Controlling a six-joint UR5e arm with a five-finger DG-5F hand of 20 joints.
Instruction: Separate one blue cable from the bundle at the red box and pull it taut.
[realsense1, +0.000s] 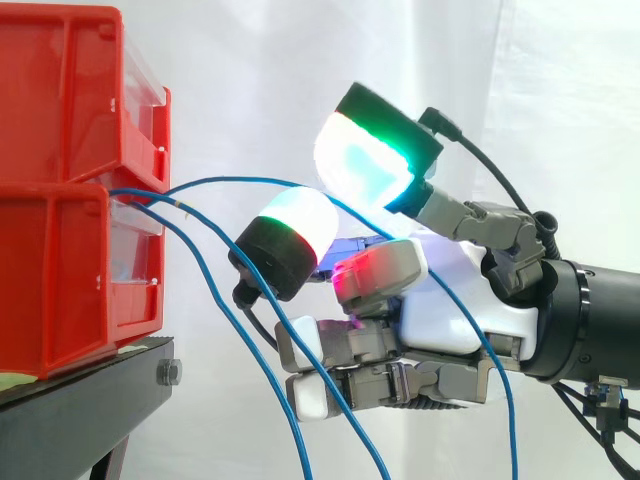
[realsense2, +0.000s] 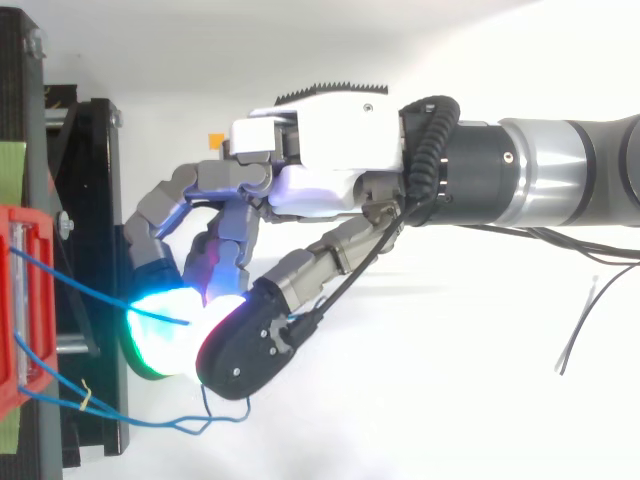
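Beside the red plastic boxes (realsense1: 60, 210), the hand (realsense1: 450, 290) pinches one thin blue cable (realsense1: 230, 181) between its round glowing pads (realsense1: 365, 170).

Stacked red bins (realsense1: 60, 110) are of glossy moulded plastic, with clear, shiny plastic front panels (realsense1: 135, 255). Below the bins, the stand (realsense1: 90, 410) is matt black metal fixed with a dull steel bolt (realsense1: 168, 373). Each blue cable (realsense1: 230, 181) leaving the bins has a thin, smooth, faintly shiny plastic sheath. Beside the bins, the hand (realsense1: 450, 290) has a glossy white plastic palm shell and matt grey, metal-looking links. Its fingertips (realsense1: 300, 220) are smooth, milky, translucent pads on matt black bases. The arm (realsense2: 560, 170) shows satin silver metal and semi-gloss black. Behind the bins hangs a matt white cloth curtain (realsense1: 570, 100) in soft folds.
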